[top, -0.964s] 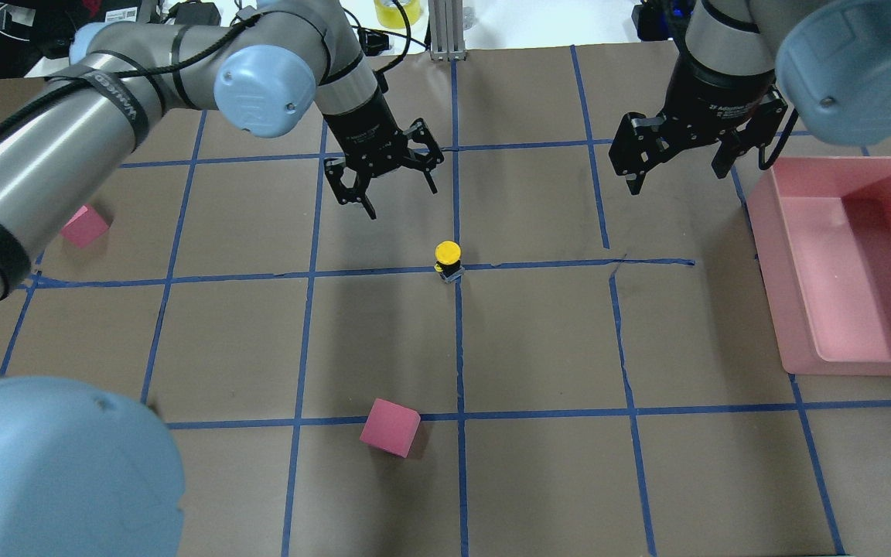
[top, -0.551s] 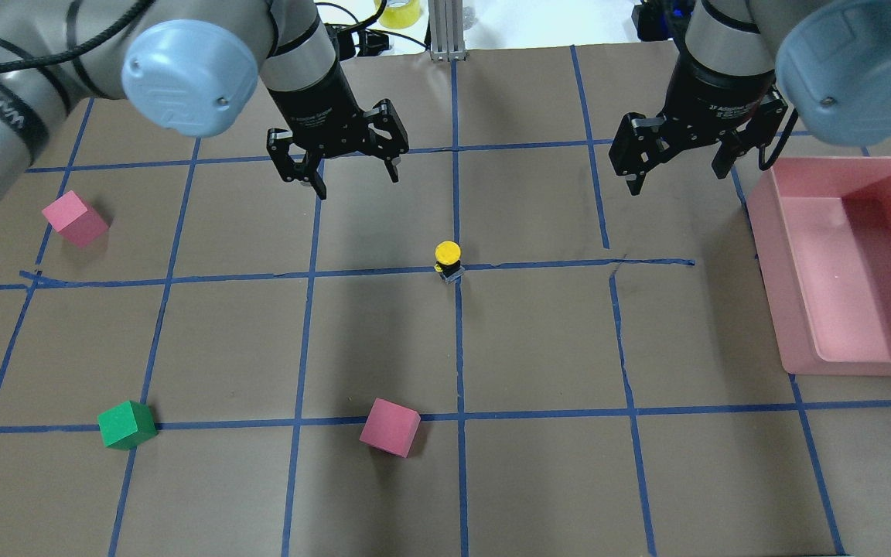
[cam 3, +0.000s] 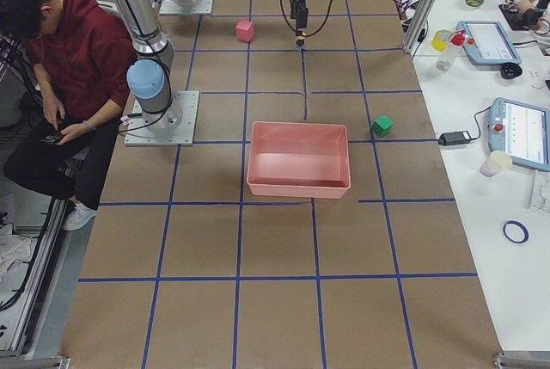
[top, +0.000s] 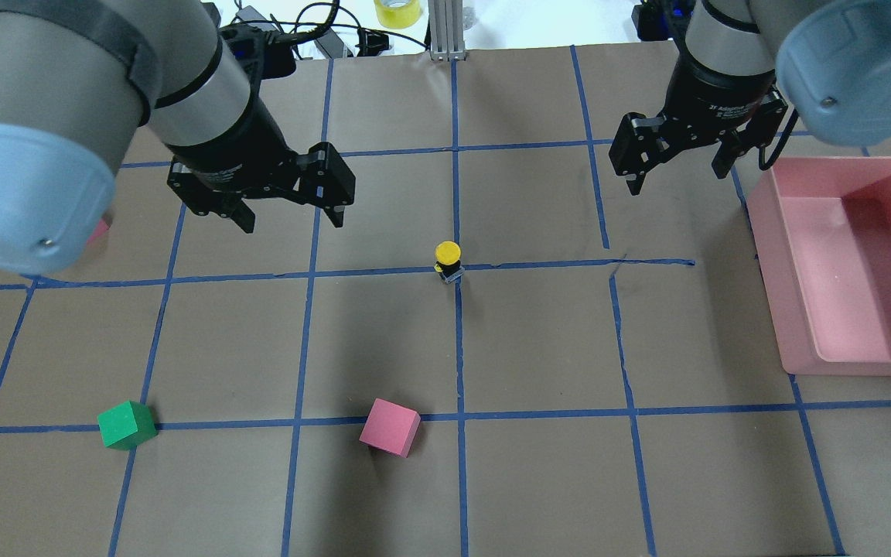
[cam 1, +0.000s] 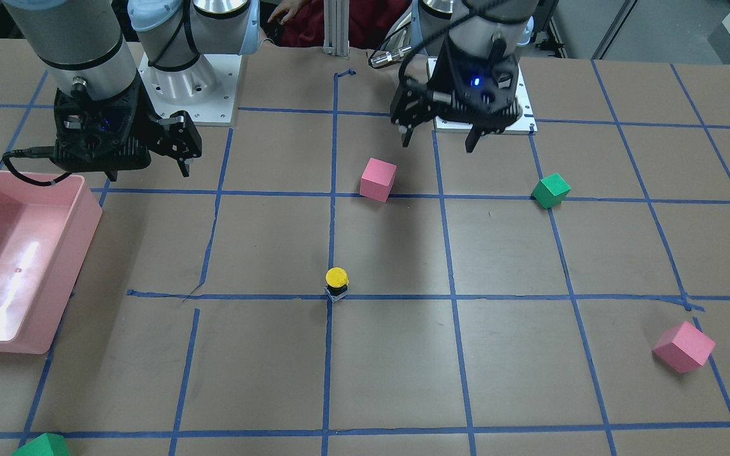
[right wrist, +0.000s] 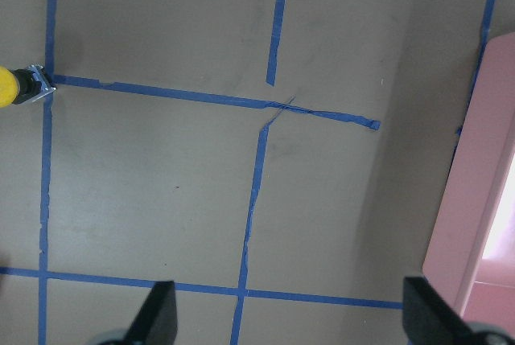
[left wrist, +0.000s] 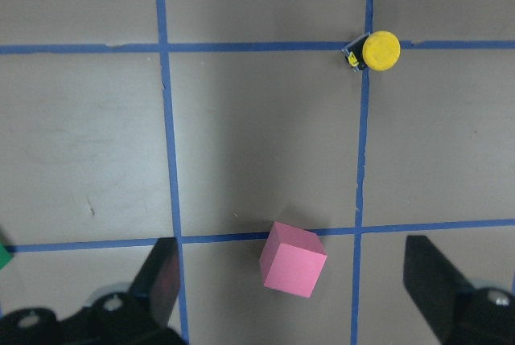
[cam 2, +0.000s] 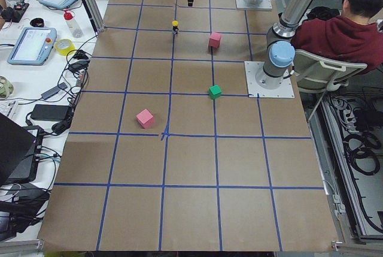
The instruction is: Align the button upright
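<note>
The button (top: 448, 259) stands upright, yellow cap on top, on a crossing of blue tape lines mid-table. It also shows in the front view (cam 1: 336, 282), in the left wrist view (left wrist: 376, 50) and at the left edge of the right wrist view (right wrist: 12, 88). My left gripper (top: 293, 220) is open and empty, raised well to the left of the button. In the front view the left gripper (cam 1: 438, 142) hangs near the robot's base. My right gripper (top: 677, 178) is open and empty, raised at the far right, apart from the button.
A pink cube (top: 390, 427) and a green cube (top: 127, 424) lie on the near side of the table. A second pink cube (cam 1: 684, 347) lies at the far left. A pink bin (top: 770, 255) stands at the right edge. A person sits behind the robot.
My left arm has swung left and back toward the robot's side, away from the button, its gripper still open. The button and the right arm have not moved.
</note>
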Motion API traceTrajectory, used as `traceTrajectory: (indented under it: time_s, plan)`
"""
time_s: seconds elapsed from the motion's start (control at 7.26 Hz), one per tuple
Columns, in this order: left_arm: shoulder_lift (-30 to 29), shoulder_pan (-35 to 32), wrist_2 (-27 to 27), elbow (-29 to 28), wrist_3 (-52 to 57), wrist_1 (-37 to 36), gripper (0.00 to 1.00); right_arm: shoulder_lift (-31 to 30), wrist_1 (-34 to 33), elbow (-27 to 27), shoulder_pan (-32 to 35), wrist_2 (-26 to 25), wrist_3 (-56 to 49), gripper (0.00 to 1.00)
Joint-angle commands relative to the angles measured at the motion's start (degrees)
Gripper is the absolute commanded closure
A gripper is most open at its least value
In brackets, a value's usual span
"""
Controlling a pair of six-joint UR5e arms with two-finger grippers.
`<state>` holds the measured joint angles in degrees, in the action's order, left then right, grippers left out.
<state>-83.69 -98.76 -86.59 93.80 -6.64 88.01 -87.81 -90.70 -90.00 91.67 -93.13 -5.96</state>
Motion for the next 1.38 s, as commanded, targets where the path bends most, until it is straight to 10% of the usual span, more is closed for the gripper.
traceTrajectory:
  time_s: [0.0,0.41,1.24]
  plan:
    - [2.05,0.06,-0.86,-0.81,3.02,0.32,0.00,0.01,0.00,0.00,0.00,-0.04,0.50,0.00]
    - [-1.89,3.73,-0.95,-1.15,6.90,-11.95,0.00,-0.52,0.09,0.44,0.18,0.14,0.59,0.00]
    - [-5.25,4.46,-1.74,-1.34,6.46,-12.34,0.00,-0.61,1.76,1.67,0.18,0.23,0.59,0.00]
